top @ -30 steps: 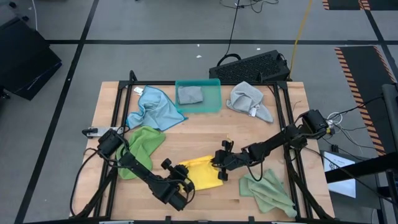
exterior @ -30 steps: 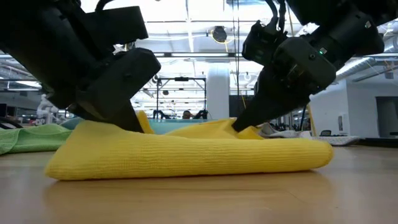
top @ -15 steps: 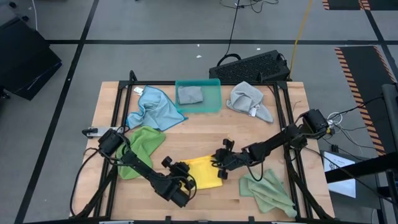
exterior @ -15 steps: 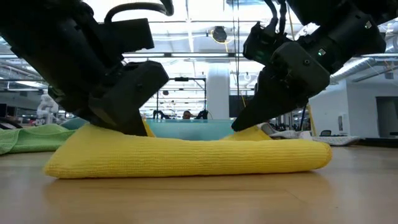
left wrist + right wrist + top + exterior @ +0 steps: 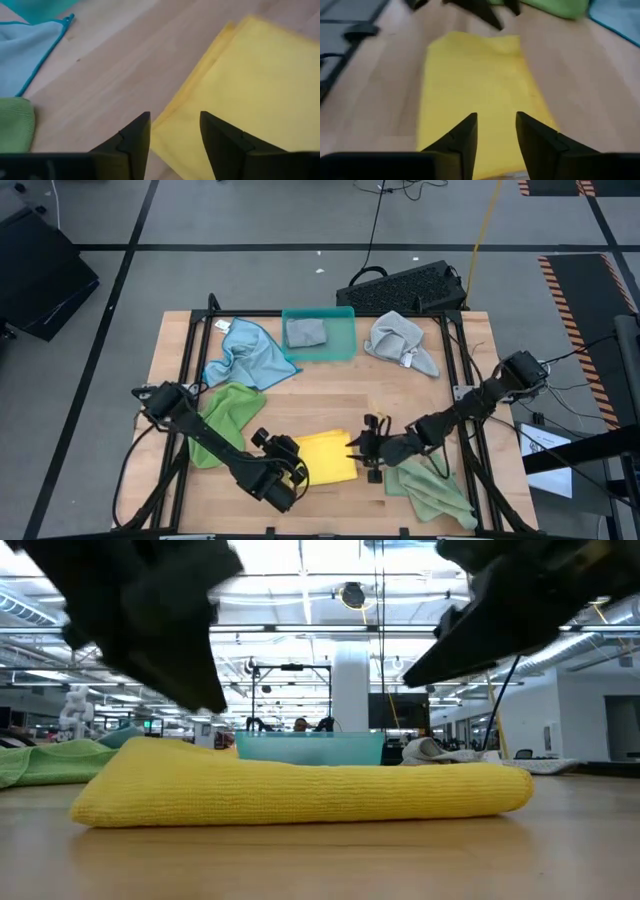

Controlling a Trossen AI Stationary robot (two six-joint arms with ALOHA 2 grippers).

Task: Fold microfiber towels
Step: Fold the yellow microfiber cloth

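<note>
Yellow towel (image 5: 325, 457) lies folded flat on desk (image 5: 330, 385). Left gripper (image 5: 290, 477) and right gripper (image 5: 368, 452) flank it, jaws parted, empty. Lift straight off without snagging edges.

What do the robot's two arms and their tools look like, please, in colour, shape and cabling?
Both arms are black and slender, built of jointed segments with thin dark cables along them. The left tool and the right tool each end in two flat, dark, wedge-shaped fingers tapering to blunt tips. No markings are visible.

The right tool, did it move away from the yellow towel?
Yes. The right tool let go and backed off the yellow towel toward the green towel.
</note>
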